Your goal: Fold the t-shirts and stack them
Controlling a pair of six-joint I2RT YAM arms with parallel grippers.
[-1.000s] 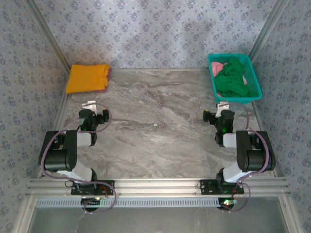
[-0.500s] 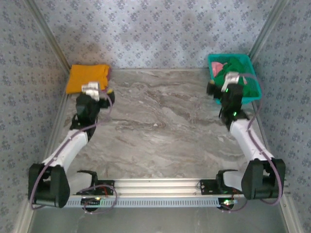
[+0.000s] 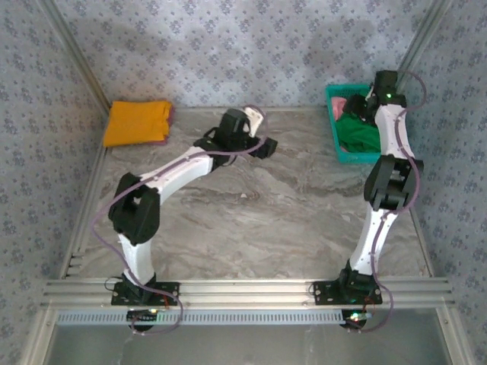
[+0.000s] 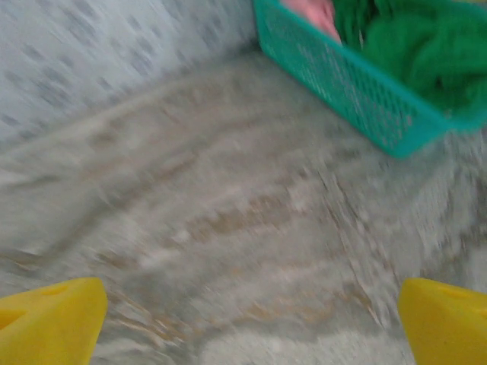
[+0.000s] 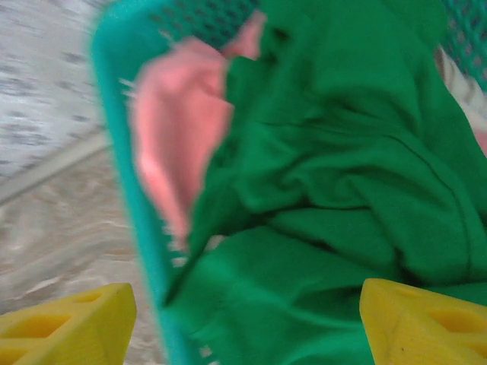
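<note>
Green t-shirt (image 5: 342, 190) bunched over pink t-shirt (image 5: 183, 129) in basket (image 4: 342, 91), far right corner of worktop (image 3: 251, 205); my right gripper (image 5: 247, 327) hangs above, wide open, empty, likely to grab it. Left gripper (image 4: 243, 323) open, empty. Orange-yellow t-shirt (image 3: 137, 122) folded at far left corner as stack base.

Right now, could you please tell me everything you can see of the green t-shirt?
The green t-shirt is bright, soft cloth, unfolded and crumpled into folds. It lies in the teal mesh basket at the far right corner of the table, against the pink t-shirt. The right tool hovers open above it.
</note>
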